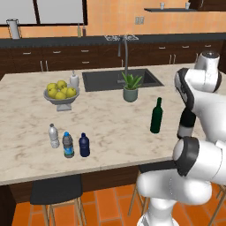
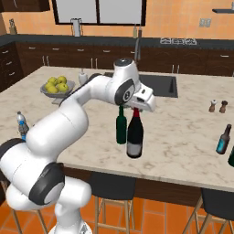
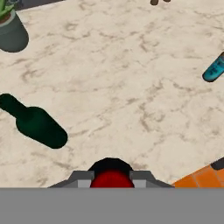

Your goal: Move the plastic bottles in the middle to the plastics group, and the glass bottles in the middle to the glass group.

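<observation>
- Centre frame, the hand point(image 2: 135, 109) is clamped on the black wine bottle point(image 2: 135, 137), lifted off the tabletop point(image 2: 183, 137).
- Green bottle point(image 2: 121, 125) stands just left.

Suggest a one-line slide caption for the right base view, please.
Hand lifts the near-black wine bottle by its neck above the counter, beside the green bottle.

Warm orange plaster walls point(image 1: 114, 17), dark brown wood cabinets point(image 1: 57, 57), terracotta tile floor point(image 1: 106, 207), and black cushioned stools point(image 2: 112, 185) tucked under the beige marble island counter point(image 1: 110, 128) below the jaws.
</observation>
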Tool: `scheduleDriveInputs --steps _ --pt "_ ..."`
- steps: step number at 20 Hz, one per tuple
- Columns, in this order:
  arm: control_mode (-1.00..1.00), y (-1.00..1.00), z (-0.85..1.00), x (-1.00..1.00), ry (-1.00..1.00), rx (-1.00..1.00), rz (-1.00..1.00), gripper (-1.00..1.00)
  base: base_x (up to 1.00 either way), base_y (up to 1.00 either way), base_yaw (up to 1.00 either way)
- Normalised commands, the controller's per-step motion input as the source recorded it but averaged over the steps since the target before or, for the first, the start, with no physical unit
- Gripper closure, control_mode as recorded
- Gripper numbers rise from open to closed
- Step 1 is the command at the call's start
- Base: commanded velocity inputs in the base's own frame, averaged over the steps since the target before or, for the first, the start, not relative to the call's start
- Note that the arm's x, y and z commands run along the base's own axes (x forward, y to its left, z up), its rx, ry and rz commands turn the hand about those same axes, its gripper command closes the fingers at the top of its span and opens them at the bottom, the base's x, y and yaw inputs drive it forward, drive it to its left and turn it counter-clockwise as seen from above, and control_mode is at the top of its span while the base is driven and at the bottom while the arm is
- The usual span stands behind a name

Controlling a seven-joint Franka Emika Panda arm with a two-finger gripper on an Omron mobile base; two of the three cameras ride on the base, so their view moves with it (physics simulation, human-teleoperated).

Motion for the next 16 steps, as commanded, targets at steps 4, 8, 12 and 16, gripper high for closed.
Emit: scheduleDriveInputs --steps 4,8,12,16 --pt "-1.00 -0.84 0.00 0.00 0.00 0.00 -0.27 1.00 0.00 0.00 0.00" --pt "-1.00 -0.85 0.00 0.00 0.00 0.00 -0.27 1.00 0.00 0.00 0.00" --pt "-1.00 -0.76 0.00 0.03 0.00 0.00 -0.23 1.00 0.00 0.00 0.00" --pt "-1.00 -0.77 0.00 0.01 0.00 0.00 -0.20 1.00 0.00 0.00 0.00"
